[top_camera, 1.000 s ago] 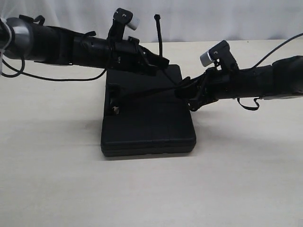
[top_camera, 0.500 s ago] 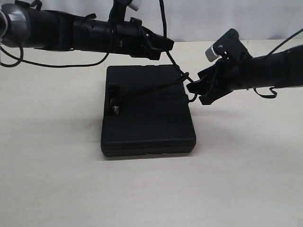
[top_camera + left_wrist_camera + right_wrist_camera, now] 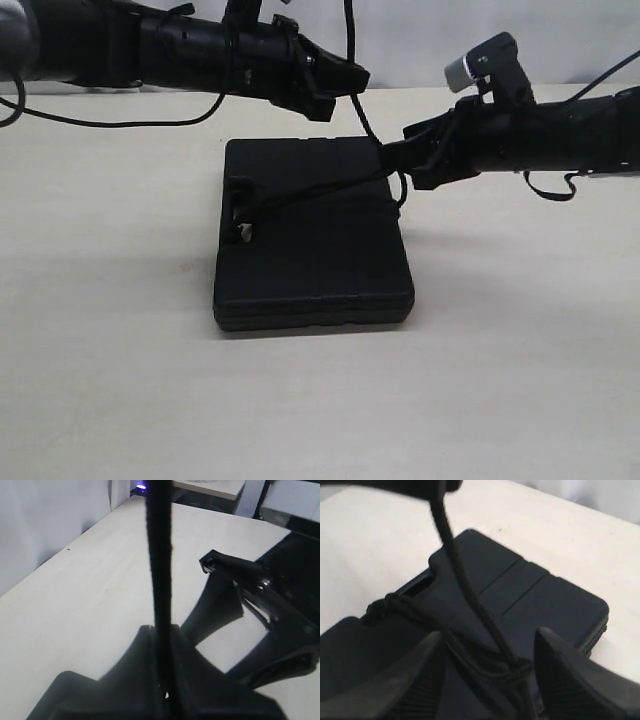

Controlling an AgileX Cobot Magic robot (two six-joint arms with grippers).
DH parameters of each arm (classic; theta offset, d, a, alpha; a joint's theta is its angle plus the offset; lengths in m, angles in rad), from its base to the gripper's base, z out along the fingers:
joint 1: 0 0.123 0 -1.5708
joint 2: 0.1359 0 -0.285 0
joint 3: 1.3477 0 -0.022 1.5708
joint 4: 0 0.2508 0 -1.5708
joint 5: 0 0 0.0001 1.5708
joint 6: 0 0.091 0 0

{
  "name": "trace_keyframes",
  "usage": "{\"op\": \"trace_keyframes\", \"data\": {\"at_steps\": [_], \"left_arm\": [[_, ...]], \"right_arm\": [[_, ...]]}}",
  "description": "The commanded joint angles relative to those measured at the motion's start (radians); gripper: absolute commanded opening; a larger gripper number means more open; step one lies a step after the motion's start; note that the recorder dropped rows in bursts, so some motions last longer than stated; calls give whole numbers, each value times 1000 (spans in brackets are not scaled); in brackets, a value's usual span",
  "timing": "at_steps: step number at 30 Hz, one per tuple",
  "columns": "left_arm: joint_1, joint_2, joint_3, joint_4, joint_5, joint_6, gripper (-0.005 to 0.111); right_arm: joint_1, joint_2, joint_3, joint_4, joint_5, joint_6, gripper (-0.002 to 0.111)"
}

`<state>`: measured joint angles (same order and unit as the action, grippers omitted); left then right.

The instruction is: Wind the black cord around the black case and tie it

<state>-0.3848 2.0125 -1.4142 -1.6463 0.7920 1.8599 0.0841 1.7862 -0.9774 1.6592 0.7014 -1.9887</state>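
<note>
The left tool (image 3: 352, 82) is pinching the black cord (image 3: 159, 555) tight above the far end of the black case (image 3: 320, 260), while the right tool (image 3: 398, 160) is about half open, its fingers (image 3: 570, 680) straddling the cord at the case's right side, the case lying flat on the desk (image 3: 520, 340), nearer its far edge.

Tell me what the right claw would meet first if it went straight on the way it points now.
Probably the black cord: its strands run between the fingers of the open right claw, just ahead. The black case lies behind them. Depth is unclear, so they may touch now.
</note>
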Motion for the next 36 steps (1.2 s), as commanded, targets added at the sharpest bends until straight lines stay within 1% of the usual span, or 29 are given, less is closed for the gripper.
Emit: {"op": "trace_keyframes", "data": {"at_steps": [1, 3, 8, 10, 13, 17, 22, 24, 26, 30, 32, 36], "left_arm": [[0, -8, -8, -34, 113, 63, 0], [0, -8, -8, -79, 157, 99, 0], [0, -8, -8, -98, 176, 108, 0], [0, -8, -8, -98, 184, 108, 0], [0, -8, -8, -98, 203, 108, 0], [0, -8, -8, -98, 213, 108, 0], [0, -8, -8, -98, 215, 108, 0], [0, -8, -8, -98, 215, 108, 0], [0, -8, -8, -98, 215, 108, 0], [0, -8, -8, -98, 199, 108, 0], [0, -8, -8, -98, 200, 108, 0], [0, -8, -8, -93, 202, 108, 0]], "right_arm": [[-1, 27, 4, 85, 3, -52, 51], [-1, 55, 4, 85, 3, -79, 49], [-1, 112, 1, 85, -76, -105, 27], [-1, 130, 1, 85, -107, -127, 21], [-1, 158, 1, 85, -125, -127, 17], [-1, 185, 1, 85, -126, -127, 17], [-1, 161, 1, 85, -119, -127, 18], [-1, 134, 1, 85, -119, -127, 21], [-1, 98, 6, 85, -99, -127, 28], [-1, 53, 13, 78, 26, -127, 44], [-1, 51, 13, 85, 55, -127, 46], [3, 77, 2, 85, 57, -127, 46]]}}
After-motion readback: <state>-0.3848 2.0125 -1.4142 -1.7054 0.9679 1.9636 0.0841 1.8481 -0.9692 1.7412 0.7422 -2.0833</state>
